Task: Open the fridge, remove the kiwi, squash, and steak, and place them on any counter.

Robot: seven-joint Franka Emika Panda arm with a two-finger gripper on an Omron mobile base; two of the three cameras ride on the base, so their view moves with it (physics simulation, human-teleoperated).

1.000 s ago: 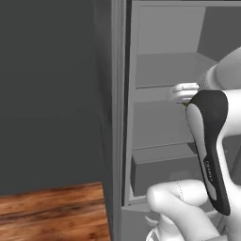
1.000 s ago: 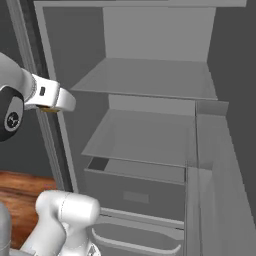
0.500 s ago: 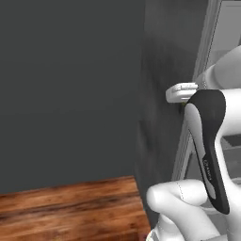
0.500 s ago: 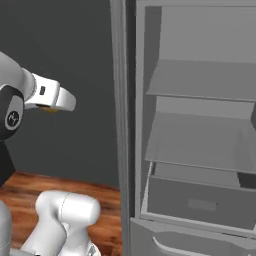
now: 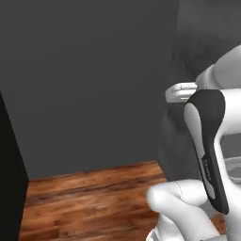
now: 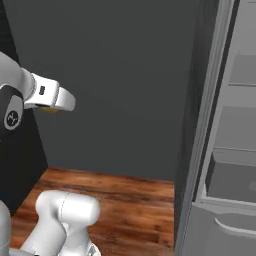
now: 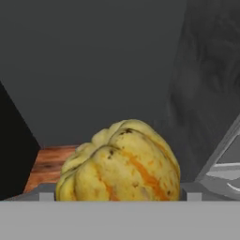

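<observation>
The squash (image 7: 121, 161), yellow with orange ribs, sits close against the hand, clamped between the wide-set jaws of the gripper (image 7: 119, 197). Beyond the squash lies wooden floor (image 6: 120, 192), then a dark grey wall (image 5: 89, 80). To the right of the squash stands the open fridge (image 6: 227, 165), shelves and lower drawer showing.

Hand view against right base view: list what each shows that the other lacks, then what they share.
Hand view alone: the squash up close, yellow-orange and ribbed, sits right at the hand, whose jaws stand wide around it.

Right base view alone: the fridge interior with grey shelves and a lower drawer, its door open, plus the robot's white arm.

Both: the squash (just a sliver in the right base view), the dark grey wall, the wooden floor, and the fridge's edge at the right.
</observation>
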